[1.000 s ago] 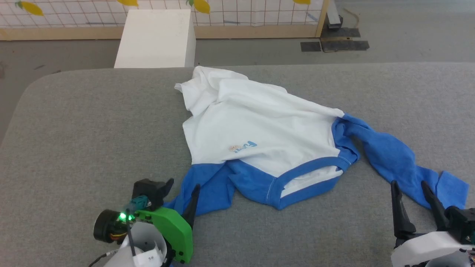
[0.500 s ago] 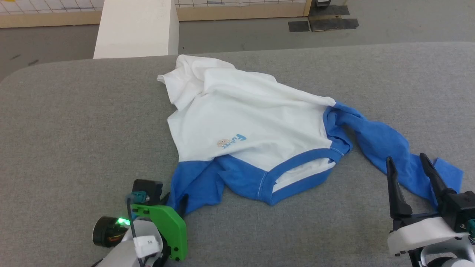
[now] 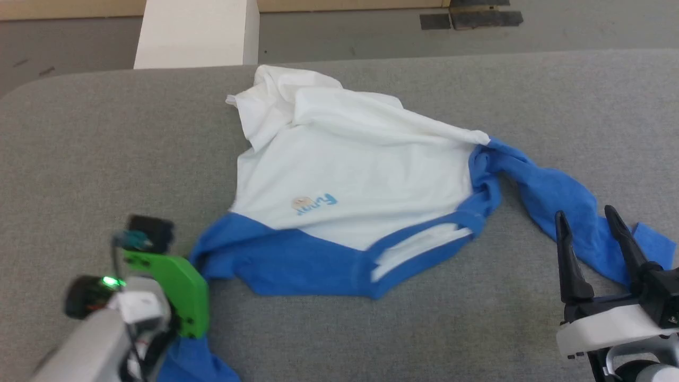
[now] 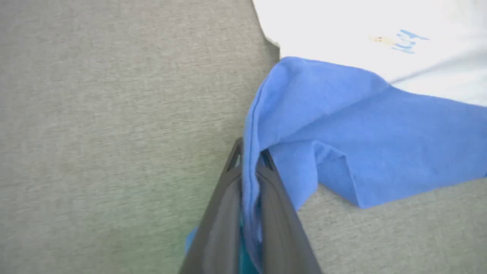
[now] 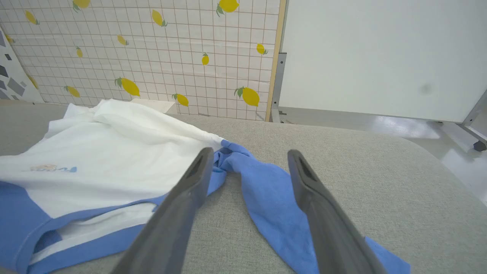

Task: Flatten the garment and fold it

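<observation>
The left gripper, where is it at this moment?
The left gripper is shut on the end of the blue sleeve of the shirt. In the head view it sits at the lower left, over the gray table.

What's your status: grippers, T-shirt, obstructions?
Left gripper shut on blue sleeve of T-shirt. Right gripper open over other sleeve. T-shirt rumpled on gray pad, not folded. Nothing seen blocking.

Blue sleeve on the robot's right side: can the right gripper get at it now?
Probably yes. The right gripper, jaws open, hovers close by that sleeve of the garment, and nothing lies between them.
</observation>
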Robot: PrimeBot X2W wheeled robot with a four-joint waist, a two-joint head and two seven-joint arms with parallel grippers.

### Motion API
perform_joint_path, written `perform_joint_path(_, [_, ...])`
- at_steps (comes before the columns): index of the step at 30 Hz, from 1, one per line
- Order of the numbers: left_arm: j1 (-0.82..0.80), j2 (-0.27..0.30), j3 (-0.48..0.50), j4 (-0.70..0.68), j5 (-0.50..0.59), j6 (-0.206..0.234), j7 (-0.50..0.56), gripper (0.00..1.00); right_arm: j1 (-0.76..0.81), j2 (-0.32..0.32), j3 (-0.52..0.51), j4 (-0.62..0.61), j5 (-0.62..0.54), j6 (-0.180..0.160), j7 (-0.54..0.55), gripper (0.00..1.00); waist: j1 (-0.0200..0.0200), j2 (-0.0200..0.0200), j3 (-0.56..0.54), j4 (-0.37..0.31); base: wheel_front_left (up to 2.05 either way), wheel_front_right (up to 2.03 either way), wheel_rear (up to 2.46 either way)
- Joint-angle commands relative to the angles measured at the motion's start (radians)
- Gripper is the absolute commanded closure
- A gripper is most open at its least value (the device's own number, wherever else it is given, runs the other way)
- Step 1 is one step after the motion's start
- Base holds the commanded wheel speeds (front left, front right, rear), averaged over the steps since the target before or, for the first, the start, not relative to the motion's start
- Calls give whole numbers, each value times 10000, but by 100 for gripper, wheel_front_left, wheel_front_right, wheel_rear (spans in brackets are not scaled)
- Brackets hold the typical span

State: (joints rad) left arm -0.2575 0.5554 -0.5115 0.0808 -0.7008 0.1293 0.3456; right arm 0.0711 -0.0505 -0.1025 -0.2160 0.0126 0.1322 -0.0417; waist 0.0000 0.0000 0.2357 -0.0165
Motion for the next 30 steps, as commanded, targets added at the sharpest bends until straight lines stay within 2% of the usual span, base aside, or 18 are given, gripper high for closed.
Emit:
perform_joint_path(1, [-288,304,218,-122,26,112,165,100,-210,3,12,-58,84,-15,26,0,0,0,270,-83,0,0,0])
perform_joint_path(4, [-441,971,495,-203,16,162,598,100,-265,3,-16,-56,136,-15,23,0,0,0,574,-220,0,0,0])
perform_joint_path(6, [-524,1138,643,-119,-45,119,591,98,-320,3,-33,-21,156,-15,9,0,0,0,738,-298,0,0,0])
perform_joint_path(7, [-555,1168,692,-25,-74,103,565,64,-347,3,-30,-7,161,-15,-2,0,0,0,800,-331,0,0,0])
perform_joint_path(8, [-590,1173,727,107,-83,83,498,13,-380,3,-31,15,164,-15,-18,0,0,0,852,-362,0,0,0])
perform_joint_path(9, [-607,1158,739,219,-79,65,422,0,-403,3,-30,34,163,-15,-29,0,0,0,881,-386,0,0,0])
perform_joint_path(15, [-447,565,1045,282,-374,-23,-760,0,-368,3,-62,232,134,-15,-57,0,0,0,611,-338,0,0,0])
perform_joint_path(21, [437,225,1477,-1367,-278,110,-2566,0,-169,3,-111,252,157,-15,-39,0,0,0,27,4,0,0,0])
perform_joint_path(23, [994,9,1607,-2311,29,414,-3500,0,-54,3,-90,267,206,-15,-11,0,0,0,-221,232,0,0,0])
perform_joint_path(26, [1440,-303,1622,-3027,779,881,-4733,0,40,3,-84,275,269,-15,-12,0,0,0,-407,433,0,0,0])
perform_joint_path(30, [2027,-1187,1621,-3473,1508,1466,-5894,0,139,3,-96,297,331,-15,-34,0,0,0,-616,632,0,0,0])
